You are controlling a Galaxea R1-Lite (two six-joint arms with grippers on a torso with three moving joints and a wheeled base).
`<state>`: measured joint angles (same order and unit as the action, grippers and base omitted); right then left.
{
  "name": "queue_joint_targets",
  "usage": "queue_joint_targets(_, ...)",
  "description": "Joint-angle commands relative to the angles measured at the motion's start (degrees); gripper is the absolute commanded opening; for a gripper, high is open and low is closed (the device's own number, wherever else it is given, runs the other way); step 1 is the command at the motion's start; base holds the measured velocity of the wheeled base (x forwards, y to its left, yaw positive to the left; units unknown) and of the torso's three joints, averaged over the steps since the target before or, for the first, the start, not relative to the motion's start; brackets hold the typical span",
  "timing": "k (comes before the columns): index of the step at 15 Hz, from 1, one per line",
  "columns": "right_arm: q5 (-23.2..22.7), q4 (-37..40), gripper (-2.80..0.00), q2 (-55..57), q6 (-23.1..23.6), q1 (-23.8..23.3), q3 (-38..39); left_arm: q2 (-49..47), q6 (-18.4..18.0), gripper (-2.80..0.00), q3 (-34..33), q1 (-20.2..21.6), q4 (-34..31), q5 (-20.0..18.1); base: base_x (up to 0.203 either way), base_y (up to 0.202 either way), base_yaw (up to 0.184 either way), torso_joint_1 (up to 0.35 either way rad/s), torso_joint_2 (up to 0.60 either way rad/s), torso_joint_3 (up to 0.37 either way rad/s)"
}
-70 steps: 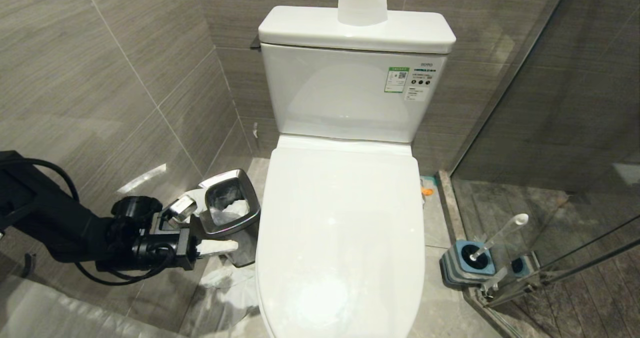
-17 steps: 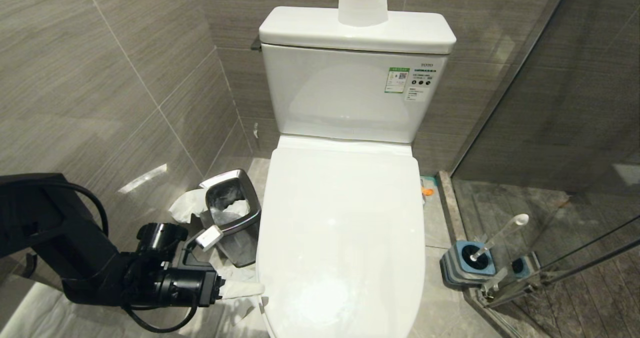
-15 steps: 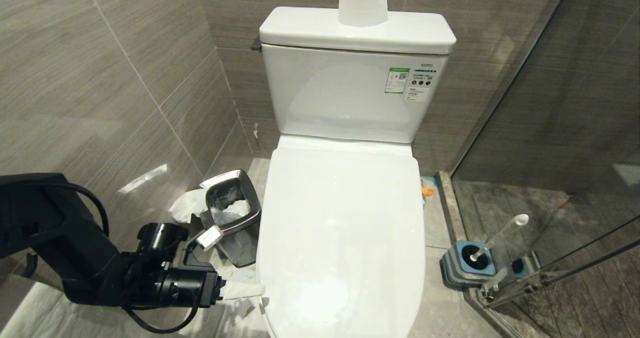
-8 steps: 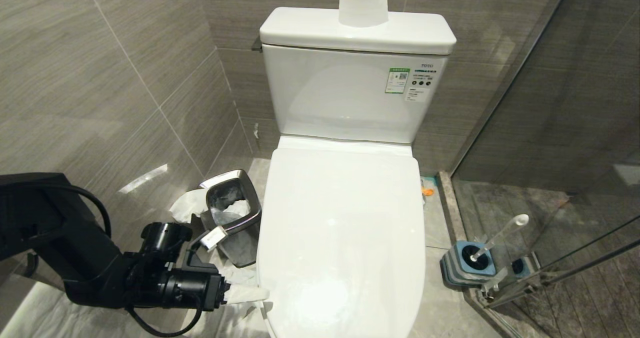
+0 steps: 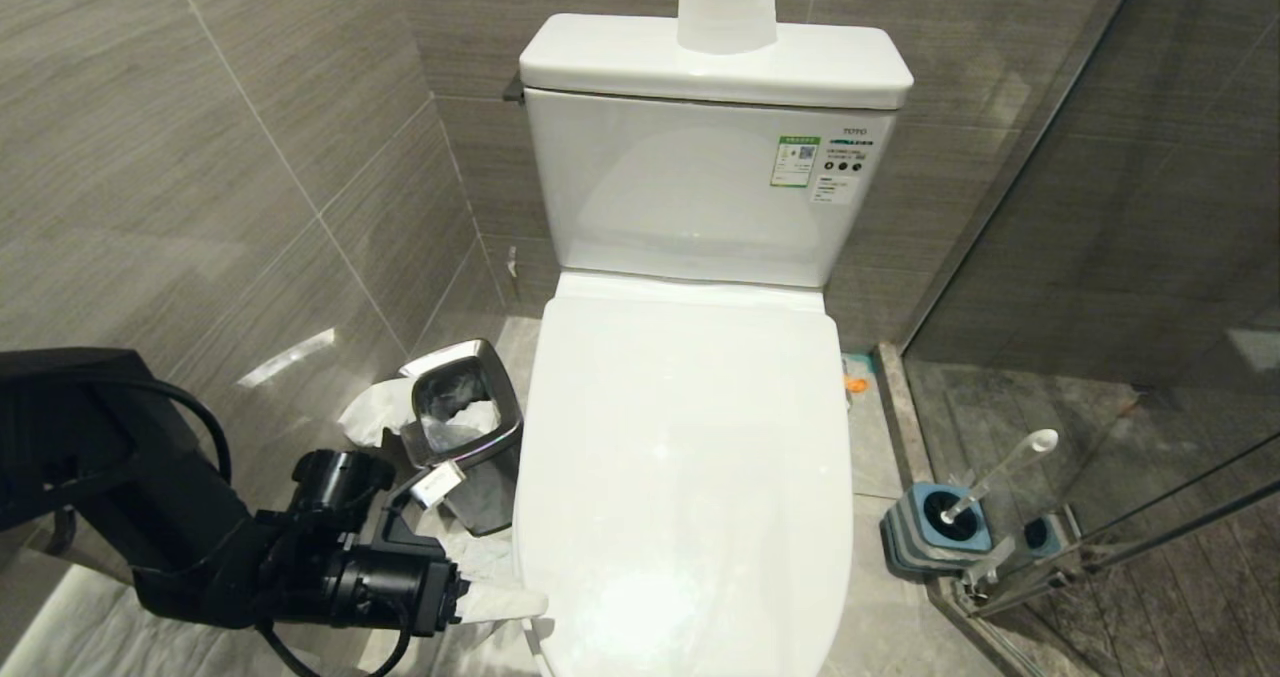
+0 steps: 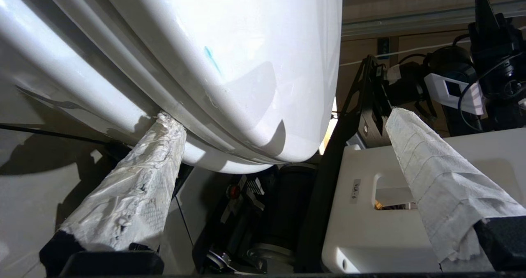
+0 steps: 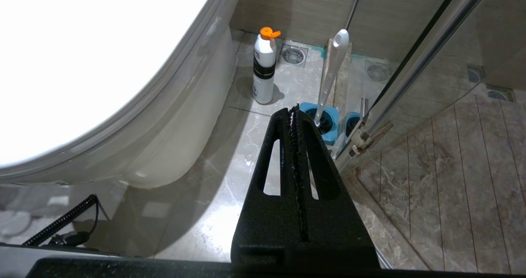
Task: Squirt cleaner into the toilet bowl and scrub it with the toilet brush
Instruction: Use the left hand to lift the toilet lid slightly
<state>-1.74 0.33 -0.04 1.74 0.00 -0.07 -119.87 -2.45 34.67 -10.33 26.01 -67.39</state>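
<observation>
The toilet bowl (image 5: 690, 477) stands with its white lid down, so the basin is hidden. My left gripper (image 5: 512, 607) is low at the lid's front left edge, open, its fingers wrapped in white paper. In the left wrist view one wrapped fingertip (image 6: 166, 124) touches the seam under the lid (image 6: 230, 52) and the other fingertip (image 6: 396, 118) hangs free. A thin turquoise streak of cleaner (image 6: 212, 58) marks the lid. The toilet brush (image 5: 1000, 472) stands in its blue-grey holder (image 5: 935, 532) on the right floor. My right gripper (image 7: 292, 109) is shut and empty, short of the brush (image 7: 332, 64).
A steel waste bin (image 5: 465, 427) with paper in it stands left of the toilet, close to my left arm. A white bottle with an orange cap (image 7: 264, 66) stands on the floor by the toilet's right side. A glass shower partition (image 5: 1100, 257) bounds the right. A paper roll (image 5: 725, 2) stands on the tank.
My left gripper has moved from beside the waste bin down and right to the lid's front left edge, creeping closer over the last second. Nothing else has moved.
</observation>
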Motion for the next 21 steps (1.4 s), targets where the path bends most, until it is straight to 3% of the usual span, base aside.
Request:
queue_joint_targets(1,-0.02,0.02,-2.80,0.04,0.02,0.00,-0.01,0.77,0.20,0.00,-0.13,-0.05,0.09,-3.17,0.000,0.000,0.000,0.000,0.00,0.000)
queue_joint_targets(9,-0.02,0.02,-2.80,0.04,0.06,0.00,0.05,1.54,0.60,0.00,-0.05,-0.58,5.10,-6.13,0.000,0.000,0.000,0.000,0.00,0.000)
queue_joint_targets(15,-0.02,0.02,-2.80,-0.01,0.06,0.00,0.04,4.04,0.95,0.00,-0.05,-0.40,5.19,-8.68,0.000,0.000,0.000,0.000,0.00,0.000)
queue_joint_targets(21,-0.02,0.02,-2.80,0.04,0.02,0.00,0.00,7.13,2.09,0.00,0.31,-0.40,5.19,-8.89,0.000,0.000,0.000,0.000,0.00,0.000)
